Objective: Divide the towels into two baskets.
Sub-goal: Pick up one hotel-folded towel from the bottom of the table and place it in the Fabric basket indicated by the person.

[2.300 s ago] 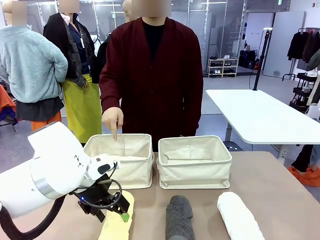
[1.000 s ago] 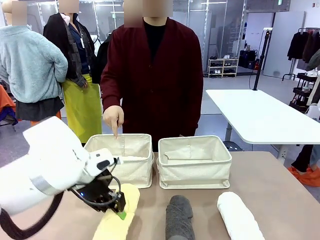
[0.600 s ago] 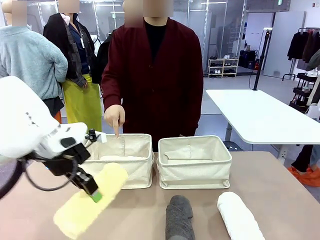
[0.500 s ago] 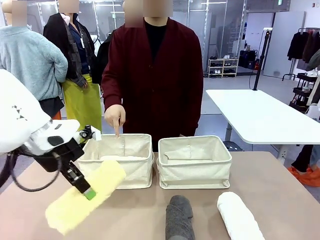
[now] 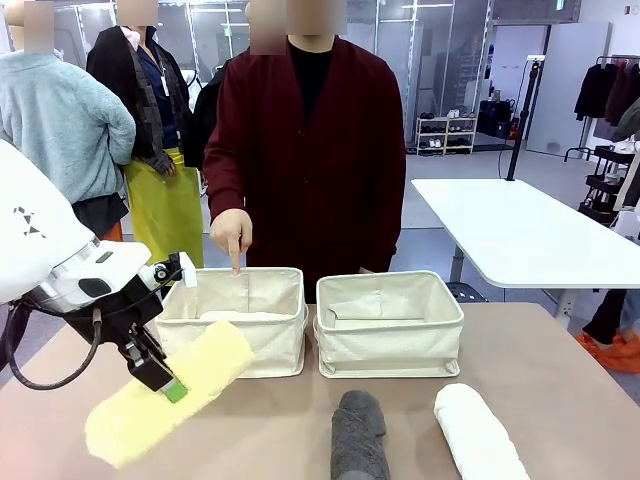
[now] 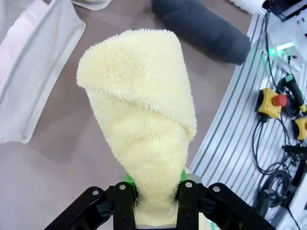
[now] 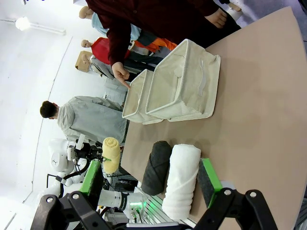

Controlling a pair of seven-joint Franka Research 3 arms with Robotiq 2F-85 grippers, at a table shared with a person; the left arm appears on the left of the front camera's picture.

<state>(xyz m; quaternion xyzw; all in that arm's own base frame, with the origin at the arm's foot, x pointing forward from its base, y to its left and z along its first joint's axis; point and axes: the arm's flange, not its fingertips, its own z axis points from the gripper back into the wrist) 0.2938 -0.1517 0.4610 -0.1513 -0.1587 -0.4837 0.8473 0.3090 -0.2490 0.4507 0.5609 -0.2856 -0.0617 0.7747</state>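
Note:
My left gripper [image 5: 166, 381] is shut on the pale yellow towel [image 5: 170, 396] and holds it tilted in the air, left of the left basket [image 5: 282, 345]. In the left wrist view the yellow towel [image 6: 139, 120] rises from between the fingers. A cream-white towel [image 5: 240, 316] lies in the left basket; the right basket [image 5: 390, 345] stands beside it. The dark grey towel [image 5: 358, 436] and the white towel [image 5: 478, 432] lie on the table in front. My right gripper [image 7: 151, 179] is open, above the near table edge, with the dark grey towel [image 7: 153, 167] and white towel [image 7: 182, 184] beyond it.
A person in a dark red cardigan stands at the far side, one hand [image 5: 232, 232] pointing a finger down at the left basket. The brown table [image 5: 560, 370] has free room at the right. A metal rail with cables [image 6: 259, 110] runs along the near edge.
My left gripper has lifted the yellow towel off the table and carried it up and to the left. The pointing hand and the other towels have stayed put.

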